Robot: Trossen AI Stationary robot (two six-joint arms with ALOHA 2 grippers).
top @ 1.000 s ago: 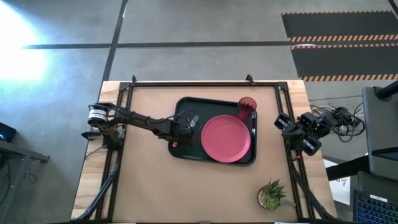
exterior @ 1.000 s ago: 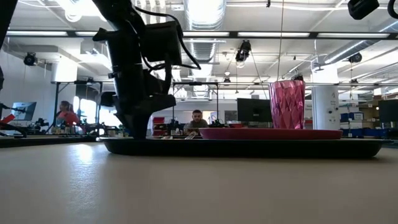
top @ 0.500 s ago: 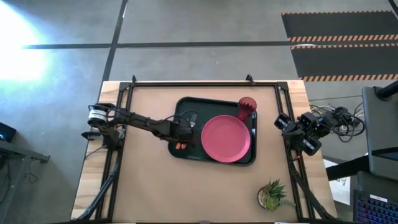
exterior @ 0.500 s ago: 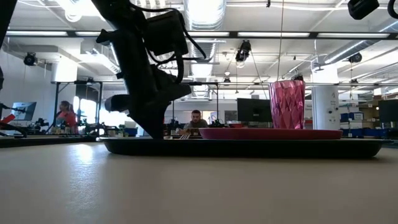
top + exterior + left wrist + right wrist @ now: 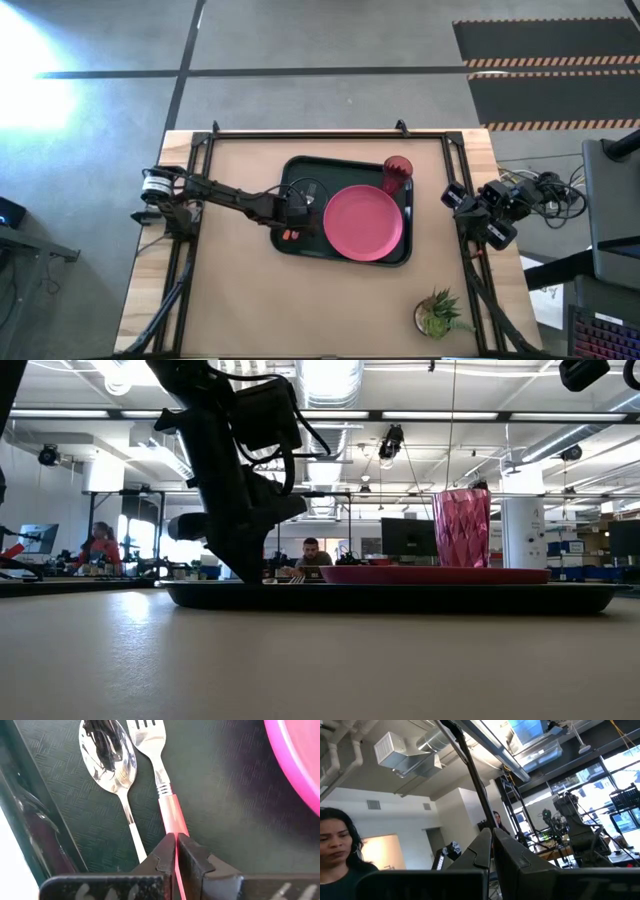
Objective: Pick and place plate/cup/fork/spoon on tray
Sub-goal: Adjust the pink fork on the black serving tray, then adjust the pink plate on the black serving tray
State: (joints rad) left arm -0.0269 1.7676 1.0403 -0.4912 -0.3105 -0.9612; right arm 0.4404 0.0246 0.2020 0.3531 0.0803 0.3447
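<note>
The dark tray [image 5: 300, 165] lies mid-table. On it are the pink-red plate [image 5: 362, 222], the dark-red cup [image 5: 397, 172] upright at its far right corner, and the spoon [image 5: 107, 755] and fork [image 5: 159, 767] side by side on its left floor. My left gripper [image 5: 297, 212] is over the tray's left part, shut on the fork [image 5: 176, 847]. The spoon's handle end is hidden behind the fingers. My right gripper [image 5: 491, 845] waits shut at the table's right edge [image 5: 480, 215], pointing into the room. My left gripper pinches the fork's pink-red handle [image 5: 172, 822] between its two fingers, a little behind the metal neck. The fingers come slanting down from the table's left side. The tines [image 5: 147, 730] lie low on the tray floor beside the spoon's bowl.
A small potted plant [image 5: 437, 312] stands at the table's near right corner. The tray's raised left rim [image 5: 30, 830] runs close beside the spoon. The plate's edge [image 5: 295, 765] is close on the fork's other side. People show in the room beyond.
My left gripper has shifted a little toward the table's right and tipped over the tray's left part, staying shut on the fork. In the last half second it has kept still.
</note>
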